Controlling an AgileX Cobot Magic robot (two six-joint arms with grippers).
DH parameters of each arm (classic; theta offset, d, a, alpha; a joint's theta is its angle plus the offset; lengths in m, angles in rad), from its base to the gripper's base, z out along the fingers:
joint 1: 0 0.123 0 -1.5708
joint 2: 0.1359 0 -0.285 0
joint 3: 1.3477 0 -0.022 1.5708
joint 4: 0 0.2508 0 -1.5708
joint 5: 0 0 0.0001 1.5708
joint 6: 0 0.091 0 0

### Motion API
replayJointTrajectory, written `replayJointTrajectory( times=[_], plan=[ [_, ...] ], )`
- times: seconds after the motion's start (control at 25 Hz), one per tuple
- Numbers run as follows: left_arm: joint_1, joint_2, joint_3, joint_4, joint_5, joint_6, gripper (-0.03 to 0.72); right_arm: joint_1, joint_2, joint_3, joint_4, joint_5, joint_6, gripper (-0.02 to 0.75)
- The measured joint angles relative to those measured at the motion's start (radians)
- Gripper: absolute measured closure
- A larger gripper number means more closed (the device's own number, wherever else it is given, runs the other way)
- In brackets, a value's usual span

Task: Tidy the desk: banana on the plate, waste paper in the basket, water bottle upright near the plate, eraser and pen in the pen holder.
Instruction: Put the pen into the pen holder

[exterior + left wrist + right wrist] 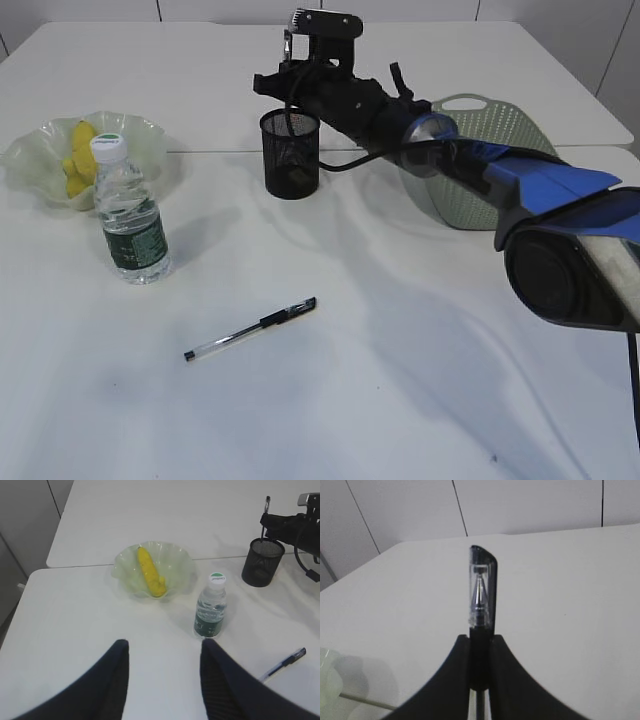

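Open white table spreads around the black wire-mesh pen holder. Above the holder, the right gripper pinches a capped black pen upright. The left gripper hangs half-spread, empty. Another clear-barrelled pen lies in front of the holder; the sage-green woven basket is partly hidden.

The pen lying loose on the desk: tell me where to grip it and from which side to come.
Grip the pen on the desk at mid-barrel, coming straight down from above with the gripper's jaws set across its length. It lies flat and diagonal, black-capped end toward the upper right, so only its narrow width fits between the jaws. The desk around it is bare, leaving room for both fingers.
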Motion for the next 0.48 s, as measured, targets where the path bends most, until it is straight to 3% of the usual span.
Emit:
replayJointTrajectory(
  times=[0.48],
  plan=[
    [0.000,0.009,0.002,0.000,0.000,0.000,0.364,0.000,0.000,-0.023,0.000,0.011,-0.042,0.677]
  ],
)
